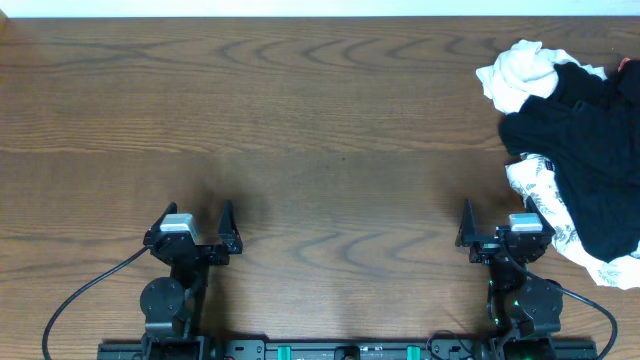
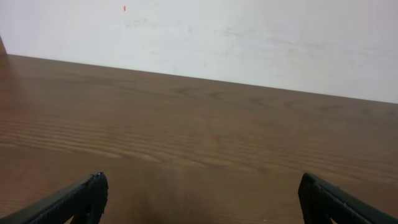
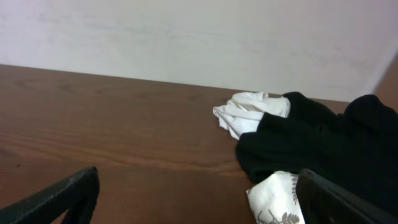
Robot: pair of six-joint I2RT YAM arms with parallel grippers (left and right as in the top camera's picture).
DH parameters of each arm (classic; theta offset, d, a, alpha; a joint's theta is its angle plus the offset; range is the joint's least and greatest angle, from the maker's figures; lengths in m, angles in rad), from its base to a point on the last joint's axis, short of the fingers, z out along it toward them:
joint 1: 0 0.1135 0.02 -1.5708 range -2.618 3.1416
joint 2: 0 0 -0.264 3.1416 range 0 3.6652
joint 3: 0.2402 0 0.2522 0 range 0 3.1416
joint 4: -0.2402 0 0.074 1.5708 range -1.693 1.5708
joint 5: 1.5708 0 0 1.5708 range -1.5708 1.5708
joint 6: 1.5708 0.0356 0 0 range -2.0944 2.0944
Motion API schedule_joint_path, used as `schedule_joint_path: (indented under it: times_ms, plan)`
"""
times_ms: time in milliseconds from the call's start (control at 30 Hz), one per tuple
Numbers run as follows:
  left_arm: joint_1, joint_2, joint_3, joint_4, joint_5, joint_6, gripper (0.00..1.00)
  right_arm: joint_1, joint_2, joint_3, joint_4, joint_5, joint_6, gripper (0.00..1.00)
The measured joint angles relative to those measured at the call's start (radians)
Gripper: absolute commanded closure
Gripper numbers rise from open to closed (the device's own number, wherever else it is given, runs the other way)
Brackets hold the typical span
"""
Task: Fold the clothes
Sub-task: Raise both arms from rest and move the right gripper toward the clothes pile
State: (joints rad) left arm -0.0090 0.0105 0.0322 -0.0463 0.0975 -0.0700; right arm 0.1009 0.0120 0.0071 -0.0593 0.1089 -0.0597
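Just clothes (image 1: 590,150), wooden table (image 1: 300,120), white wall (image 2: 249,37).

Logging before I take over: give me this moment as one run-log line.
folding: not begun | left gripper: open, empty | right gripper: open, empty | clothes pile: heaped, unfolded, right side of table

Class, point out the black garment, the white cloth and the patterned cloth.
black garment (image 1: 590,165), overhead view, its middle.
white cloth (image 1: 520,75), overhead view, bunched centre.
patterned cloth (image 1: 540,198), overhead view, printed part.
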Motion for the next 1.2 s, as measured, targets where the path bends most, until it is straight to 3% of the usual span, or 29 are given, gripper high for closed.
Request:
schedule_joint_path:
  times_ms: [367, 633, 867, 1033, 1200]
  plan:
    - [0.000, 0.000, 0.000, 0.000, 0.000, 0.000, 0.02, 0.000, 0.000, 0.000, 0.004, 0.000, 0.000, 0.01]
    - [0.000, 0.000, 0.000, 0.000, 0.000, -0.001, 0.02, 0.000, 0.001, 0.000, 0.098, -0.008, 0.001, 0.01]
    - [0.000, 0.013, 0.000, -0.002, 0.000, -0.073, 0.02, 0.000, 0.001, 0.000, 0.037, -0.022, 0.027, 0.01]
    - [0.000, 0.090, 0.014, -0.023, 0.012, -0.109, 0.02, 0.000, 0.037, 0.026, -0.019, 0.010, 0.031, 0.01]
    - [0.000, 0.248, 0.115, -0.067, 0.034, -0.117, 0.02, 0.000, 0.194, 0.142, -0.065, 0.061, 0.033, 0.01]
